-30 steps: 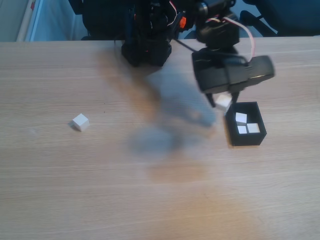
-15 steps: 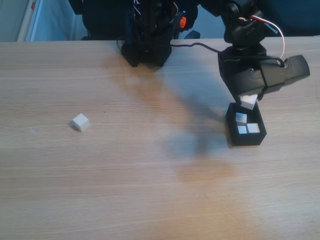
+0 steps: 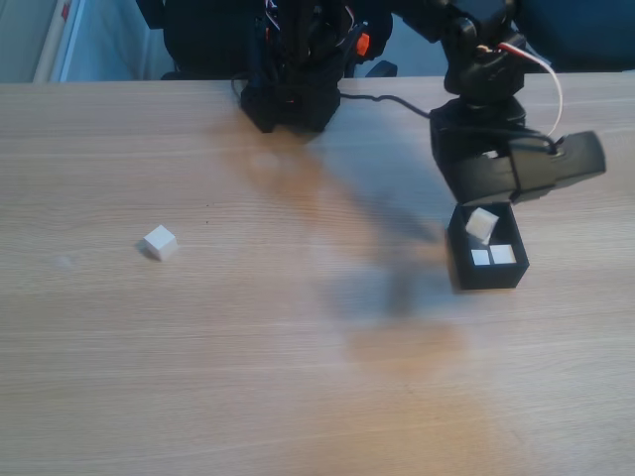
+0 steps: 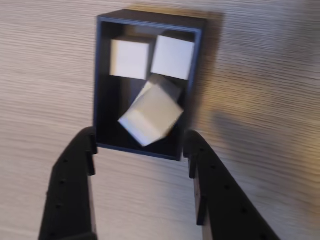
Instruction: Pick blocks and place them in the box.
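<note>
Directly above the small black rectangular open-topped box hangs the black two-finger tool, its two fingers spread wide apart and gripping nothing; in the wrist view the fingers flank the box's near end, one on each side, just outside its walls. Inside the box, two small plain white cubes sit side by side against the far wall, the left one and the right one nearly touching. A third white cube is tilted on a corner in the near part of the box, slightly blurred, and I cannot tell whether it rests on the floor of the box or is in mid-air; it partly covers something pale behind it that cannot be made out clearly. In the fixed view the box stands on the pale wood-grain counter at the right, with the tool over its far end. Well apart from all this, on the left of the counter, lies another white cube alone.
</note>
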You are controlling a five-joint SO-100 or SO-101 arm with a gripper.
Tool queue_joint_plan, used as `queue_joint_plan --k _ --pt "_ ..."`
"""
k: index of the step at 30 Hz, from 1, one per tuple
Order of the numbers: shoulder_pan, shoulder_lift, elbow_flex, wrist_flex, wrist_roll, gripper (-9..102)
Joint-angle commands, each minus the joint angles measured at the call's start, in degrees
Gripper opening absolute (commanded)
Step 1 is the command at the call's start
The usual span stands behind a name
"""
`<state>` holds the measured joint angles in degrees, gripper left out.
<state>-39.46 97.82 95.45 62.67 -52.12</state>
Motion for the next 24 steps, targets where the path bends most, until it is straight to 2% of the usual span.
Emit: queue_joint_plan --k 1,4,6,8,12,24 --pt "0.7 2.0 -4.0 1.2 -1.6 21" --pt "1.8 2.8 -4.0 1.8 -1.5 17" --pt "3.4 3.7 -3.4 2.5 -1.1 6" --pt "6.2 4.9 -2.5 3.8 -0.2 0" --pt "14.6 9.2 3.3 4.8 -0.7 0" --pt "47.3 22.1 23.7 2.5 -11.3 2"
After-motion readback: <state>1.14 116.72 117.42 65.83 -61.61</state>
